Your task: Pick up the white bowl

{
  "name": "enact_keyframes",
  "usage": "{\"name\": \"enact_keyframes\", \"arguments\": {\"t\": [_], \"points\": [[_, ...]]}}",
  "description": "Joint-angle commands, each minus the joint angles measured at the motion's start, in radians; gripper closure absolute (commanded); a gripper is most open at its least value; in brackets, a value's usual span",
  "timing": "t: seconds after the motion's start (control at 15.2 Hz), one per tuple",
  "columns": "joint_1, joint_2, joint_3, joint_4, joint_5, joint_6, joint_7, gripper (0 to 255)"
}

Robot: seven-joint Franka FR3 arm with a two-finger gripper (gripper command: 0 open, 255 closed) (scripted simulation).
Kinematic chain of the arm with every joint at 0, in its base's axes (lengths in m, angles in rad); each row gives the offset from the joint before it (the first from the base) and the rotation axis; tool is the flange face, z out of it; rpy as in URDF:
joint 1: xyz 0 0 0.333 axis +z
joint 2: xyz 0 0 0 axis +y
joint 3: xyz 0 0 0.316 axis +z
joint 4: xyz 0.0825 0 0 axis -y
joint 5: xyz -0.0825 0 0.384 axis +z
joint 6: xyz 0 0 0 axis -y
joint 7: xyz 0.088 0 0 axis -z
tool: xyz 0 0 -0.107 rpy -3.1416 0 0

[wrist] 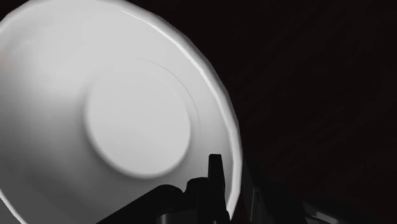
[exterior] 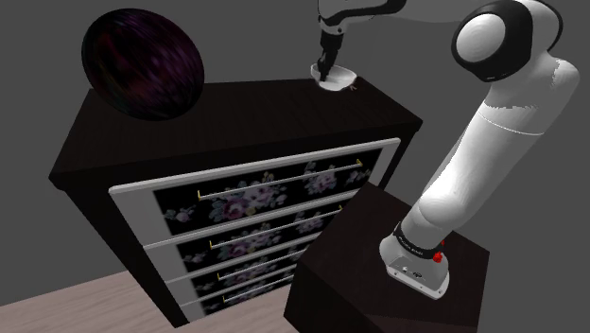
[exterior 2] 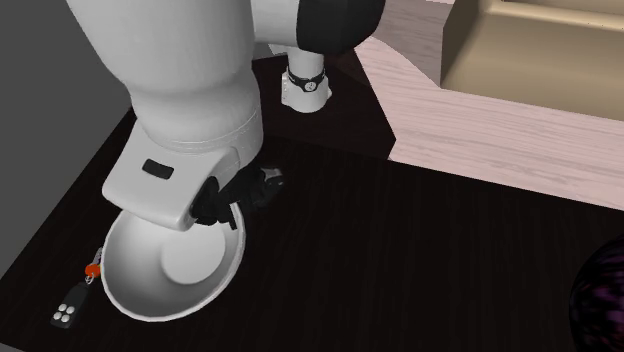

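The gripper (wrist: 233, 160) is closed. Its jaws grip the rim of the white bowl (wrist: 127, 114), one finger (wrist: 215, 181) inside the wall, the other just outside. The bowl sits upright on the dark dresser top (exterior: 265, 113), upper centre in the shoulder view and lower left in the second exterior view. There a small key fob (exterior 2: 68, 312) lies just beside it.

Dim scene; white bowl (wrist: 95, 95) brightest, softly shaded.
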Motion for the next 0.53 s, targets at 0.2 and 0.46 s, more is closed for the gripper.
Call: {"name": "enact_keyframes", "arguments": {"t": [0.2, 0.46], "points": [[0.001, 0.002, 0.001, 0.073, 0.002, -0.07, -0.004, 255], [0.0, 0.005, 0.001, 0.105, 0.003, -0.099, -0.007, 255]]}}
